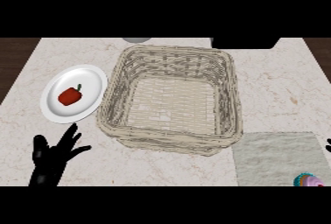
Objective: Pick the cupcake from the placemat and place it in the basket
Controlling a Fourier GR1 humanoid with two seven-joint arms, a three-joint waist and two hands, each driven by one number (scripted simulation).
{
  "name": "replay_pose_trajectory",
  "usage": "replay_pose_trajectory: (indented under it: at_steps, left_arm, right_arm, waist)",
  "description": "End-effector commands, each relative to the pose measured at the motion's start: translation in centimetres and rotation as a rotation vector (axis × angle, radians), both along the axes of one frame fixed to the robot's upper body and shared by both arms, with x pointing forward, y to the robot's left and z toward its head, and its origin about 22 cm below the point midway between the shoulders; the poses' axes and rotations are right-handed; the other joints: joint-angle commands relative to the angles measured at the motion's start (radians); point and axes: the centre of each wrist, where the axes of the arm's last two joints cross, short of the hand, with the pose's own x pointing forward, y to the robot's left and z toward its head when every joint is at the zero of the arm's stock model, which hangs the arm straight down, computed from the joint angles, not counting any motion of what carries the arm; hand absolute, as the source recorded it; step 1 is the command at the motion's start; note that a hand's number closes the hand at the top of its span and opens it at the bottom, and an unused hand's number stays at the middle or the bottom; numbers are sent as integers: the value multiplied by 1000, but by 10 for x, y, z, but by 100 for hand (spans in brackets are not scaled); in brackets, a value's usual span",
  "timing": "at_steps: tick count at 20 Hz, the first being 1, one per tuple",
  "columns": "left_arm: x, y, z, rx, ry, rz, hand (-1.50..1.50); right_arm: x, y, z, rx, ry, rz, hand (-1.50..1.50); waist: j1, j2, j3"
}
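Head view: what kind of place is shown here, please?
Probably a kitchen counter: a pale marble-like countertop holds a wicker basket, a white plate with a red pepper, and a grey placemat with a cupcake at its lower edge.

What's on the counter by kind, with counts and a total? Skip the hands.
Basket: 1, wicker, nothing in it
Placemat: 1, grey
Cupcake: 1, at the placemat's lower right, partly cut off by the view's edge
Plate: 1, white
Red pepper: 1, on the plate
Total: 5
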Motion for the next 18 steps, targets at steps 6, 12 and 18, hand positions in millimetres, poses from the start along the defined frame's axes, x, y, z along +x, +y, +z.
replay_pose_trajectory:
  at_steps: [6,12,18]
  left_arm:
    - [-11,8,-13,-6,53,3,0]
    - [-14,7,-3,-11,50,-2,0]
    - [-12,-4,-26,3,42,3,0]
  right_arm:
    - [-4,5,-34,10,-28,-8,-150]
    - [13,12,-38,17,-7,6,-150]
    - [1,23,-63,-59,19,9,-150]
  waist:
    - [-4,5,-7]
    - [4,6,-7]
    - [-6,5,-8]
